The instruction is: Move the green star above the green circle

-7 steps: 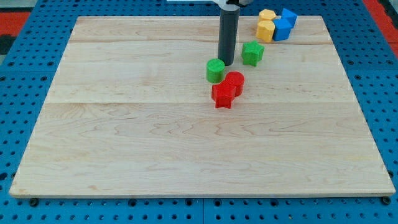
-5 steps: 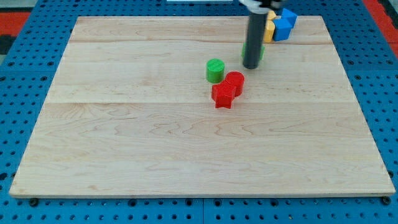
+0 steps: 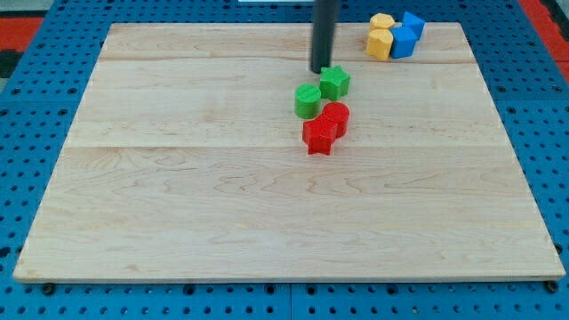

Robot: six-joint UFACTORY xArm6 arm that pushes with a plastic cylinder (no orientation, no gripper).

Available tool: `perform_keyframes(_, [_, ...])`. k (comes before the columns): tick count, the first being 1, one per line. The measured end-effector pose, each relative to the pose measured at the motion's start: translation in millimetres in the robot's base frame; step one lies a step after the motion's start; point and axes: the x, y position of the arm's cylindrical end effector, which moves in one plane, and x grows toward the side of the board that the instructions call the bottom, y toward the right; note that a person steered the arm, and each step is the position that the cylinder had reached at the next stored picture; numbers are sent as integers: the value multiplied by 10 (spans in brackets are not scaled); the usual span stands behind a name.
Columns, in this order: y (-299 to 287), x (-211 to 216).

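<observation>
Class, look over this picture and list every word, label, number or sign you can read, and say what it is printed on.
None can be read. The wooden board, the green star, the green circle, the red blocks, the yellow blocks, the blue blocks and my tip all show plain surfaces, no print.

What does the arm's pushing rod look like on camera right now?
Only the rod shows: a straight, smooth, dark grey cylinder running out of the view's top, ending in my tip, blunt and the same width. No cables, markings or joints are visible; the arm above is out of frame.
</observation>
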Motion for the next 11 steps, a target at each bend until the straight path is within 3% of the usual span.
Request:
perform_keyframes(1, [126,0])
perform_keyframes(3, [1002,22])
perform_keyframes(4, [1054,213])
perform_keyframes(5, [807,323])
perform_keyframes(8, [-430,-38])
perform_keyframes(10, [-581,176])
perform_keyframes(11, [-481,-227])
